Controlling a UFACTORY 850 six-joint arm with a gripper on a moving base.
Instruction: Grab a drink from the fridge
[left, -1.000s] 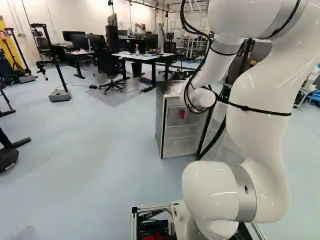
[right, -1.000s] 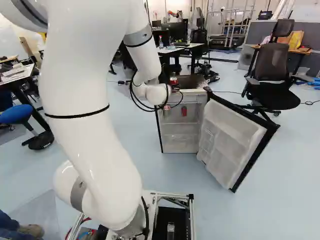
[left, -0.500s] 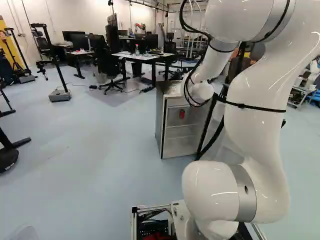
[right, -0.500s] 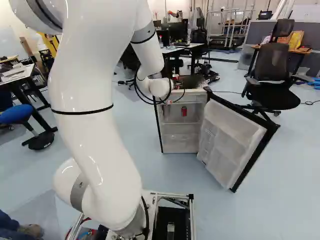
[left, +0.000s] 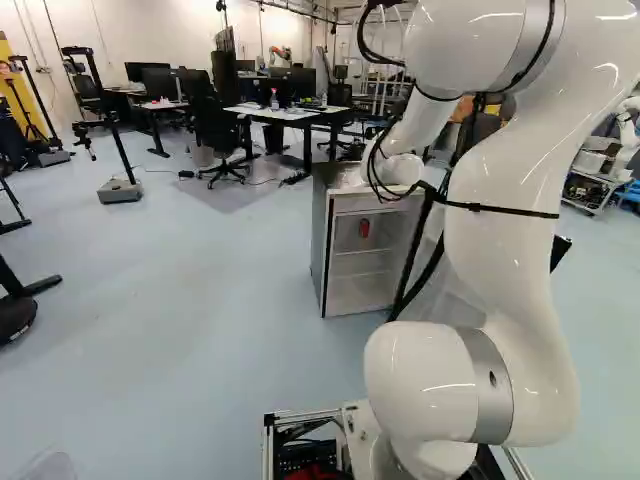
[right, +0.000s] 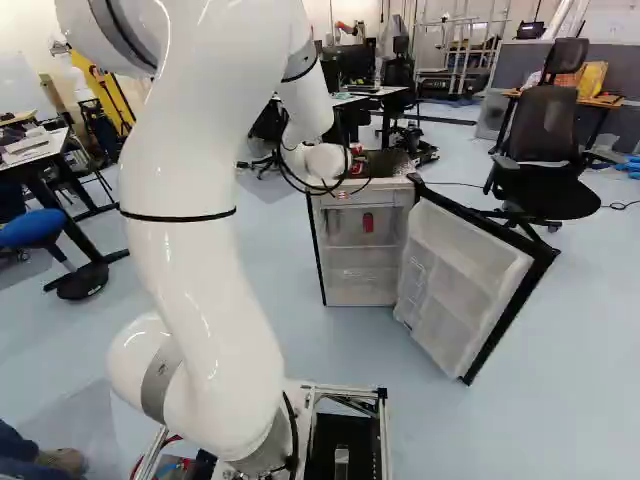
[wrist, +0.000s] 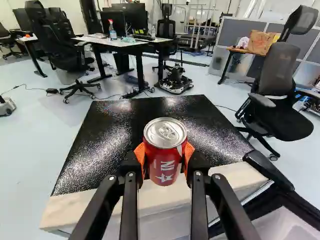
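Gripper (right: 356, 158) out over the fridge (right: 330, 240), folks, and I've got a drink! On my wrist view the two orange pads (wrist: 140, 156) are clamped on a red drink can (wrist: 165, 167), one pressed to each side, black fingers running back toward me. Silver lid faces up, pull tab showing, white star on the front. The can sits in line with the near edge of the glossy black fridge top (wrist: 107, 150); whether it touches anything below, I can't tell from here.

Over to the right base view: my white arm (right: 185, 240) climbs from its joint and bends forward, cables (right: 300, 187) looped round the wrist. The fridge stands ahead, its door (right: 465, 285) swung wide open to the right, pale shelves facing me. And look inside: a second red can (right: 368, 222) in the upper part of the compartment!

Beyond the fridge, a white-topped desk (wrist: 117, 43) carries a spray bottle (wrist: 112, 31) and monitors (wrist: 131, 19). To the right, there's a black office chair (wrist: 277, 107).
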